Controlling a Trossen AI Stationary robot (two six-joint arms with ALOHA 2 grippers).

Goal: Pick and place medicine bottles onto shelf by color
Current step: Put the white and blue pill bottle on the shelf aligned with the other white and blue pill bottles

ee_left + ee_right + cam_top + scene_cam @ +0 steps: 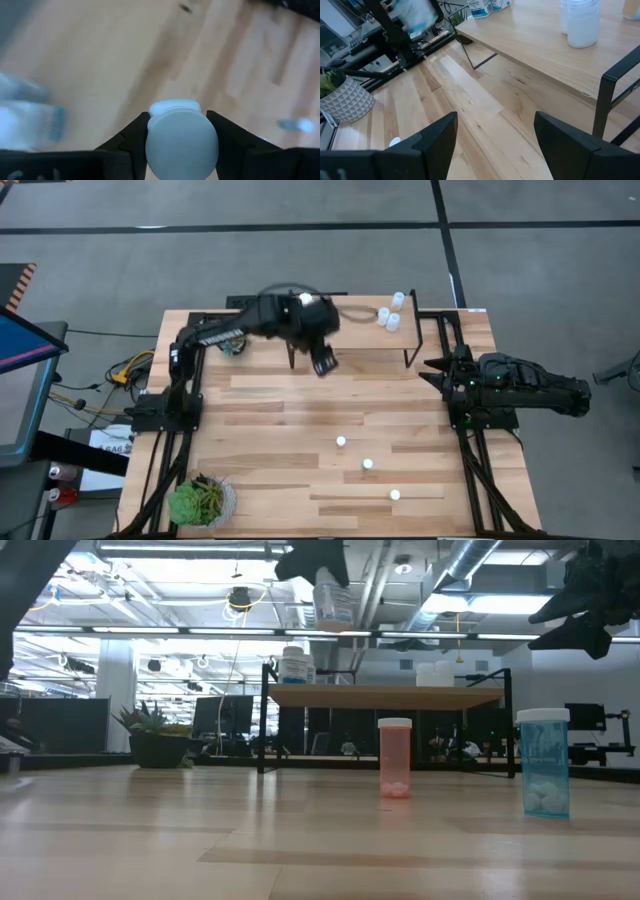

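Observation:
My left gripper (322, 362) is shut on a pale-blue medicine bottle (335, 597), high in the air just in front of the shelf (385, 696). Its white cap shows at the bottom of the left wrist view (181, 139). The shelf (352, 330) stands on thin black legs at the table's far side, bearing white bottles (390, 311). Three more bottles stand on the tabletop (341, 442) (368, 464) (395, 495); the low view shows an orange one (395, 757) and a pale-blue one (545, 762). My right gripper (495, 132) is open and empty at the table's right side. My left gripper pinches the pale-blue bottle between its two fingers, which stand on opposite sides of it at the cap end (150, 136). The fingers come from above, pointing down. The bottle hangs below them, roughly upright and lifted clear, above shelf height.
A potted plant (201, 501) stands at the table's near left corner and another (232, 346) at the far left, beside the shelf. The right arm (500, 385) rests over the table's right edge. Open tabletop lies between the shelf and the three standing bottles.

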